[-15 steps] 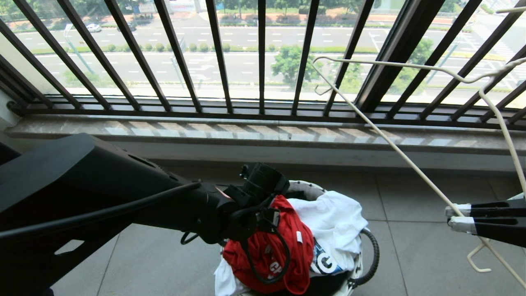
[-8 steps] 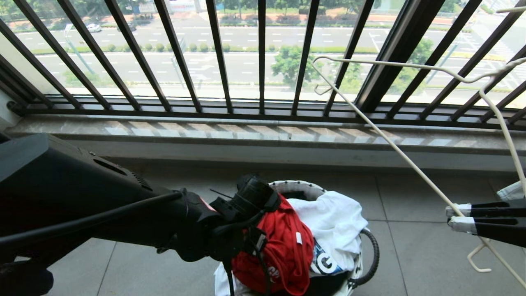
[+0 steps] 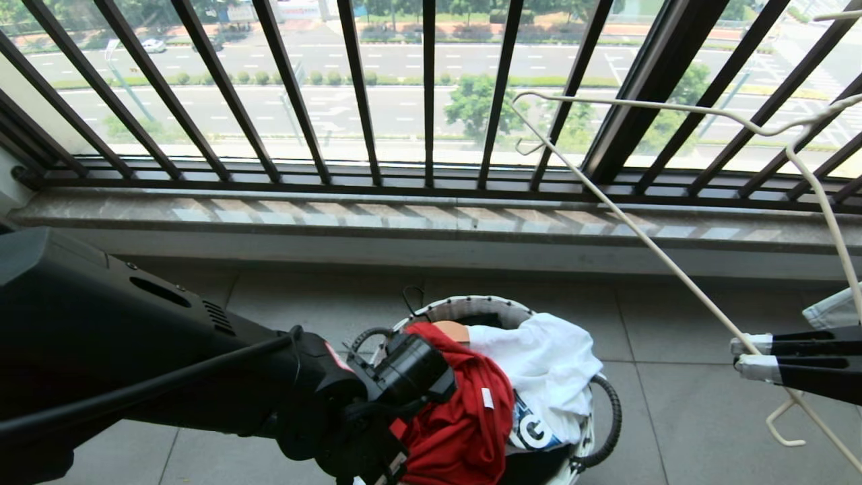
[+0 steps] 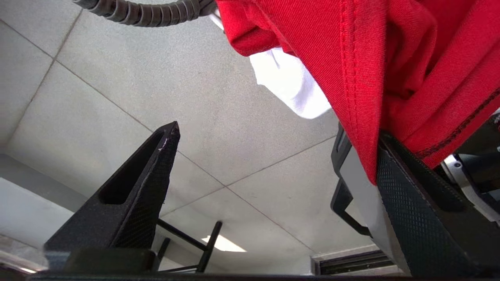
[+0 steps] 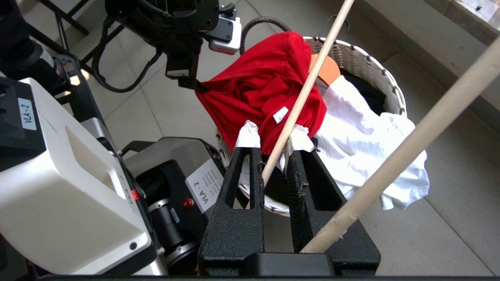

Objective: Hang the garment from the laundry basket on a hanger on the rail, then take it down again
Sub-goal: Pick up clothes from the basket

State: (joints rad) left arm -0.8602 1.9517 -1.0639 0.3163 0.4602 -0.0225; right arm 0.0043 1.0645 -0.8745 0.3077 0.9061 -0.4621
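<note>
While spread wide beside the laundry basket [image 3: 471, 306], left gripper [image 4: 250, 156] dropped lower and nearer the camera than a second ago, wrist rolled, jaws widened further. One finger [image 4: 410, 203] tucked under a fold of the garment [image 3: 458, 417], the other clear over bare floor; nothing clamped yet. Reads as lining up a pinch on the red cloth heaped on the basket's near side. Right gripper [image 5: 273, 136] unchanged, closed on the hanger [image 3: 646, 242] out to the right. Chest print hidden in the folds; left fingertips masked by the wrist from the head; rail out of frame, probably overhead.
</note>
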